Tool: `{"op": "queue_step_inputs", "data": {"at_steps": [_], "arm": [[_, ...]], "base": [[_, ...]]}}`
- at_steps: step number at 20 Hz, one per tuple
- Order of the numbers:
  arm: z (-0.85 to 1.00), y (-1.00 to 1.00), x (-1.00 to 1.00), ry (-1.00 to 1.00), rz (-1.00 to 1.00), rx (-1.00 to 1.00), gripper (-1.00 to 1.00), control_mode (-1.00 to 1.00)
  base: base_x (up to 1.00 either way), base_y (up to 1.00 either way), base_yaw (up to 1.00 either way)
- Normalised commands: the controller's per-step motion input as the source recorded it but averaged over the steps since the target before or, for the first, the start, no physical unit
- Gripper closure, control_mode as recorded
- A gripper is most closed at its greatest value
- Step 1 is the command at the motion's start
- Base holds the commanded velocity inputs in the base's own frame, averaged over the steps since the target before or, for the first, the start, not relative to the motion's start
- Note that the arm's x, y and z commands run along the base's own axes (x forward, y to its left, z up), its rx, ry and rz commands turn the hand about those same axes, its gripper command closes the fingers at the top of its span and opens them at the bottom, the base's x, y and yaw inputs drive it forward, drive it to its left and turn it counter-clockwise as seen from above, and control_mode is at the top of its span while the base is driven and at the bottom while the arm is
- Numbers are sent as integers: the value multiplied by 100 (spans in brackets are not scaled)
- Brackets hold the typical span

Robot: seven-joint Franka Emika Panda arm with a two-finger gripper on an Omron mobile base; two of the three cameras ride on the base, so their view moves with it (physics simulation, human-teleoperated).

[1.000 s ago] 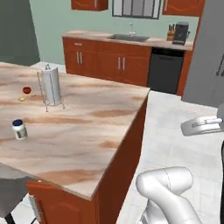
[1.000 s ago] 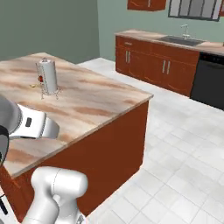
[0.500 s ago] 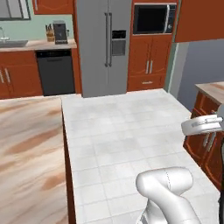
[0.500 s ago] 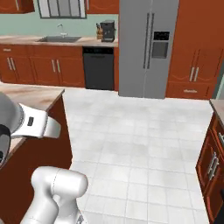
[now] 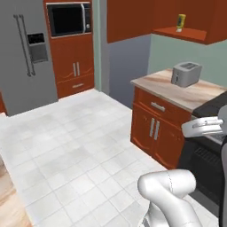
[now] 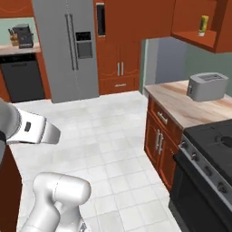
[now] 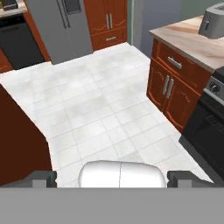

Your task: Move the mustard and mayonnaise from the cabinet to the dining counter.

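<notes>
The mustard (image 5: 181, 21), a small yellow bottle, stands upright on the open cabinet (image 5: 186, 33) shelf, at 1 o'clock

The open reddish-brown wooden cabinet shelf (image 5: 181, 33) (image 6: 195, 40) carries the small yellow mustard squeeze bottle (image 5: 181, 21) (image 6: 203, 26), standing upright near its front edge (its label is too small to read). Below it, the beige marble countertop with brown veins (image 5: 190, 92) (image 6: 190, 106) (image 7: 197, 46) bears a grey metal toaster (image 5: 185, 73) (image 6: 206, 86) (image 7: 212, 19). A black stove top (image 6: 215, 140) adjoins that countertop.
</notes>
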Motion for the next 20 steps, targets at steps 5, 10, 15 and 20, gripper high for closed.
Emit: {"op": "queue_step_inputs", "data": {"at_steps": [5, 10, 15, 20], "arm": [[0, 0, 0, 0, 0, 0, -100, 100], [0, 0, 0, 0, 0, 0, -100, 100], [0, 0, 0, 0, 0, 0, -100, 100], [0, 0, 0, 0, 0, 0, -100, 100]], "base": [[48, 3, -50], [75, 3, -19], [90, 0, 0], [82, 0, -5]]}}
